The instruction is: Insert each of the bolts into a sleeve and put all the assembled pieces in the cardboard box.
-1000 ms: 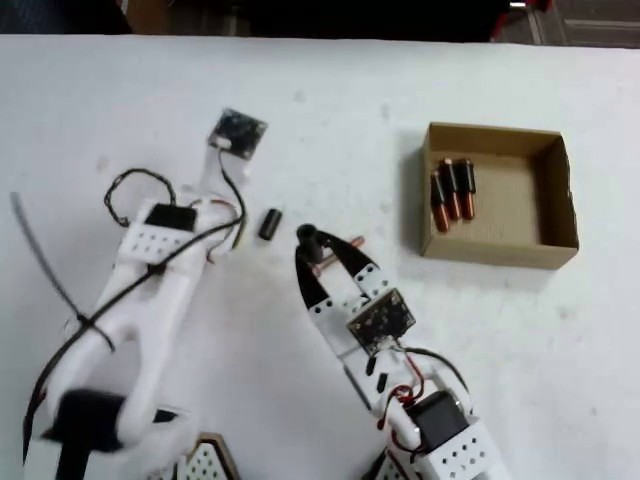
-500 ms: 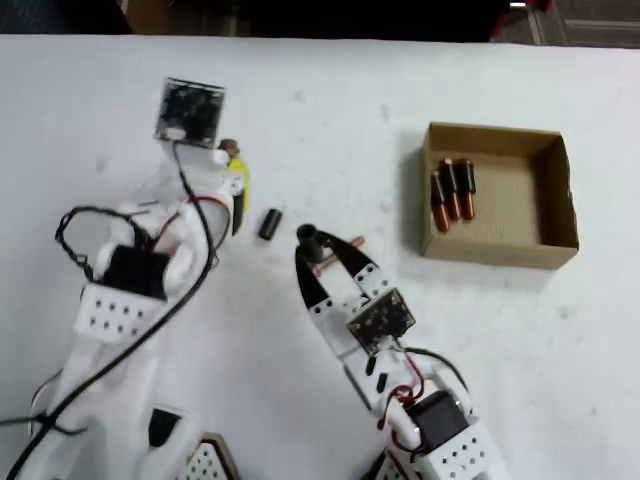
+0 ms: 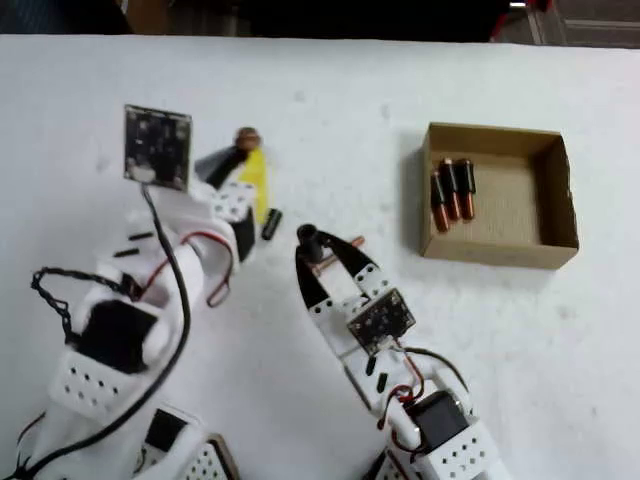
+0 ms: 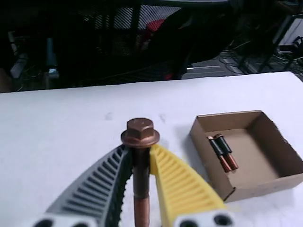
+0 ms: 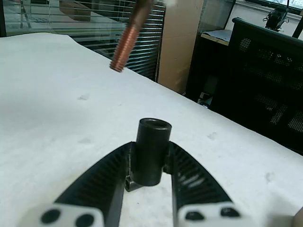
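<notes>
My left gripper (image 3: 241,152) (image 4: 140,152), one finger yellow and one grey, is shut on a copper bolt (image 3: 245,138) (image 4: 140,163) and holds it off the table, head outward. The bolt's threaded end (image 5: 128,40) hangs in the air above and beyond the black sleeve (image 5: 150,150) (image 3: 307,238). That sleeve stands upright in my right gripper (image 3: 310,246) (image 5: 150,158), which is shut on it near the table's middle. A second black sleeve (image 3: 270,224) lies between the arms. The cardboard box (image 3: 555,200) (image 4: 210,170) at the right holds three assembled pieces (image 3: 452,192) (image 4: 221,152).
Another copper bolt (image 3: 338,248) lies on the table under the right gripper's fingers. The left arm's camera board (image 3: 157,146) and loose cables (image 3: 180,300) stand over the left side. The table's far edge runs along the back.
The left arm has risen off the table beside the loose sleeve and swung up with the bolt, its camera board shifting left. The right arm and its sleeve have not moved.
</notes>
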